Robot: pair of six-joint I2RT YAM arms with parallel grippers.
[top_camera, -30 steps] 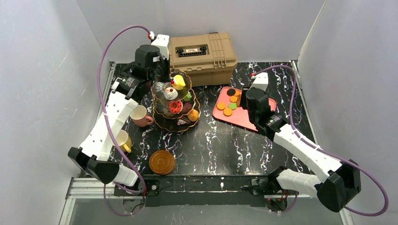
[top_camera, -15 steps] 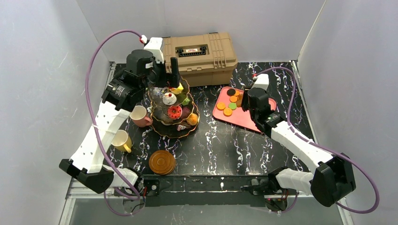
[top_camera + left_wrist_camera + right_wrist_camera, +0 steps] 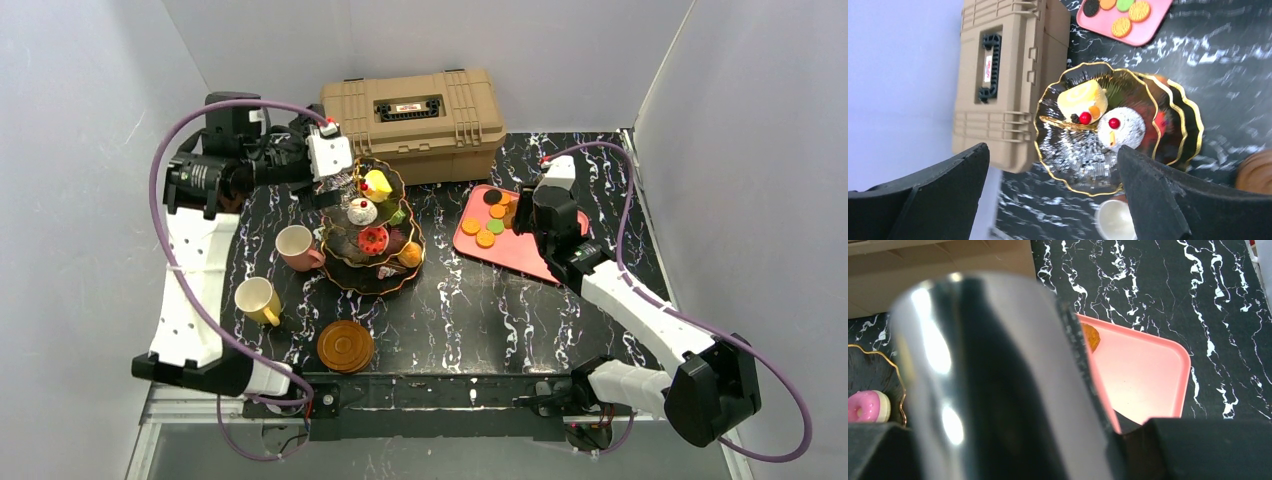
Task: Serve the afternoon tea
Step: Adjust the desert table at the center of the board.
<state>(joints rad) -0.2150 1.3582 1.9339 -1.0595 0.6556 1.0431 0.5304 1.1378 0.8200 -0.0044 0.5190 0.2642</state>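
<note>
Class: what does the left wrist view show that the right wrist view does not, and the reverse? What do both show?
Left wrist only: a yellow roll cake and a cherry-topped pastry on the stand, and a cup. Right wrist only: a shiny metal object in the right end effector, and a pink doughnut. Both: the stand, the pink tray, the black marble table.

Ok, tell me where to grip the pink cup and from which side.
Probably the rim wall of the pink cup, from above on the side away from the tiered stand: it stands upright, mouth open, and its handle points at the stand, where room is tight.
</note>
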